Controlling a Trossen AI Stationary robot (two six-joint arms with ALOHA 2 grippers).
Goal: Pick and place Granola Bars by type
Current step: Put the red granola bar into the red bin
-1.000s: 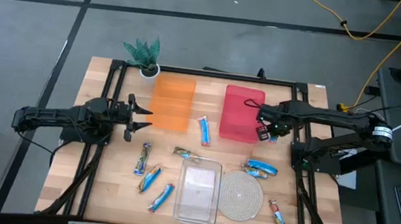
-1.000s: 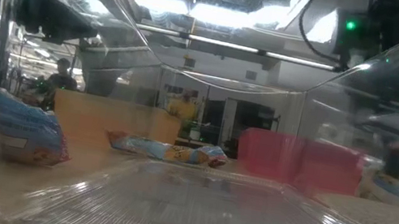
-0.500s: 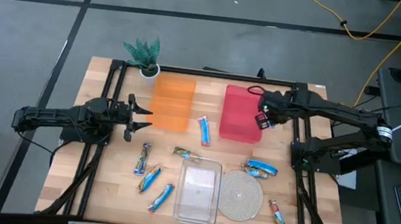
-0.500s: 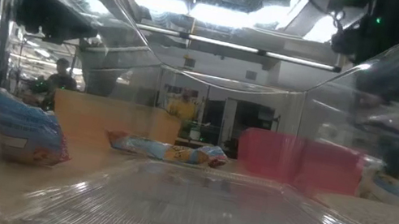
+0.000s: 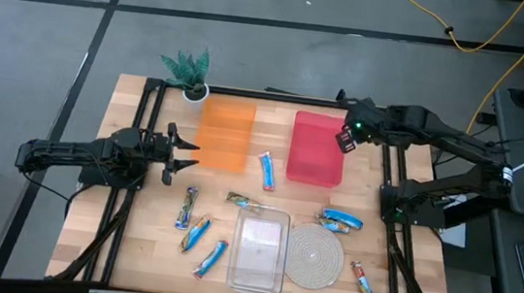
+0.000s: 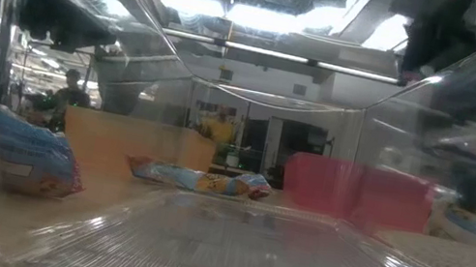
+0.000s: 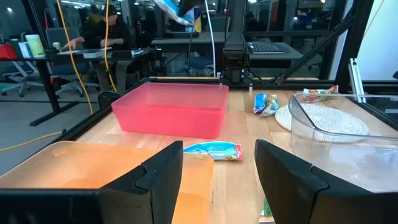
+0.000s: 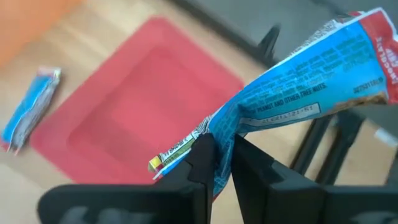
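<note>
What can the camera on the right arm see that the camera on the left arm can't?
Only the right wrist view shows the right pincer up close, shut on a blue granola bar above the red tray. Only the left wrist view shows the open left pincer, the clear tray and the woven mat. Both show the red tray and a blue bar lying on the table.

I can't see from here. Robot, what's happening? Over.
Right gripper shut on a blue granola bar, over the red tray's far corner. Left gripper open beside the orange tray. Nothing blocking.
</note>
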